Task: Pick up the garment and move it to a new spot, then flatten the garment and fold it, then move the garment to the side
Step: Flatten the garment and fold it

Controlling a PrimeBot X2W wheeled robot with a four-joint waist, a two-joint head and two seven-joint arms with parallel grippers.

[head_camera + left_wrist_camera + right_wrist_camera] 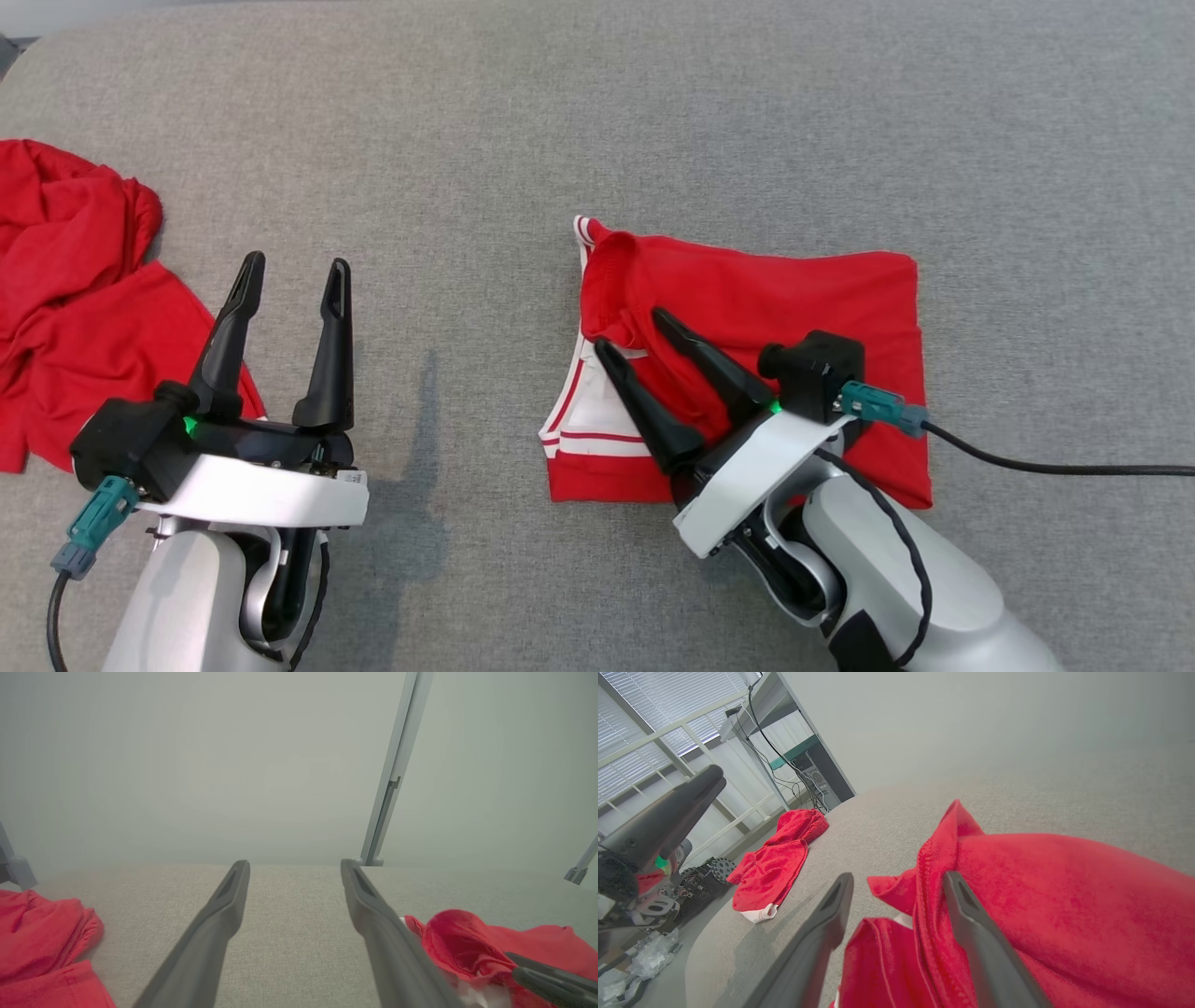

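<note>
The red garment (pixel 756 299) with white striped trim lies folded on the grey fabric surface (pixel 467 140), right of centre. My right gripper (pixel 628 329) hangs over its left part, open, fingertips near a raised fold at the collar end. In the right wrist view a red ridge of the garment (pixel 1064 896) runs between the spread fingers of the right gripper (pixel 899 877). My left gripper (pixel 295 263) is open over bare surface, well left of the garment. The left wrist view has the left gripper (pixel 294 864) open and the garment (pixel 467 942) at its lower right.
A second red cloth (pixel 65 280) lies crumpled at the far left, also seen as a red cloth (pixel 775 868) near the surface's rounded edge. A metal post (pixel 387 784) stands behind the surface. A desk with cables (pixel 803 765) is off to the side.
</note>
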